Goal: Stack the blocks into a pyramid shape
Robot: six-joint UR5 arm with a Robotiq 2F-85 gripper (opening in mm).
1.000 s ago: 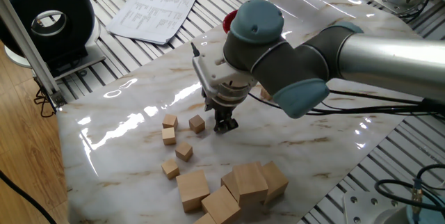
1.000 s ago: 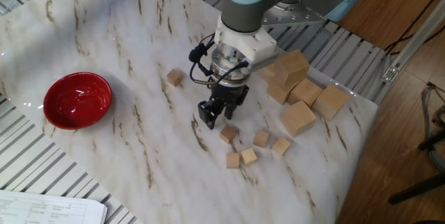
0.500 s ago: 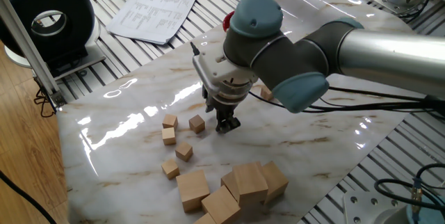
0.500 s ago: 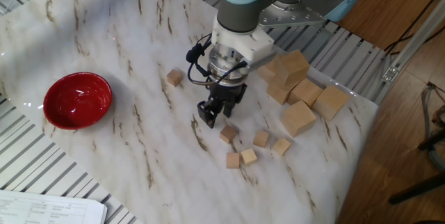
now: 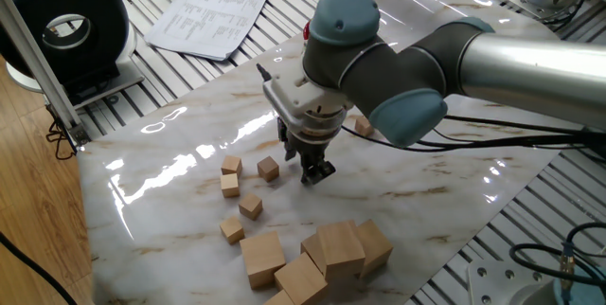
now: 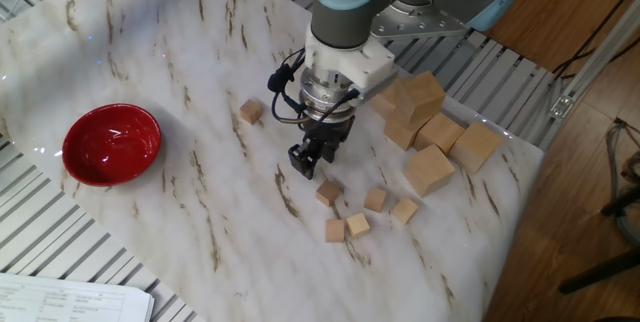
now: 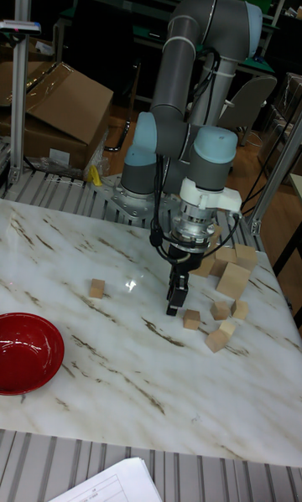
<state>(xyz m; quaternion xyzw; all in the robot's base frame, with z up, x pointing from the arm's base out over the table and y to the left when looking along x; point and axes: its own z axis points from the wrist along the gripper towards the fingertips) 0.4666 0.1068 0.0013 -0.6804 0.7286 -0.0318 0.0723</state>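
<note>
Just beside hand (image 6: pixel 312 160), nearest block (image 6: pixel 328 193) on table, untouched.

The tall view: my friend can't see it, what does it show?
A grey robot arm holds its pincer just above a marble table, empty, just left of five small wood blocks. A sixth block sits apart at left, above a red bowl.

Bright overhead light; glare streaks on marble tabletop (image 5: pixel 170 168); sharp focus.
</note>
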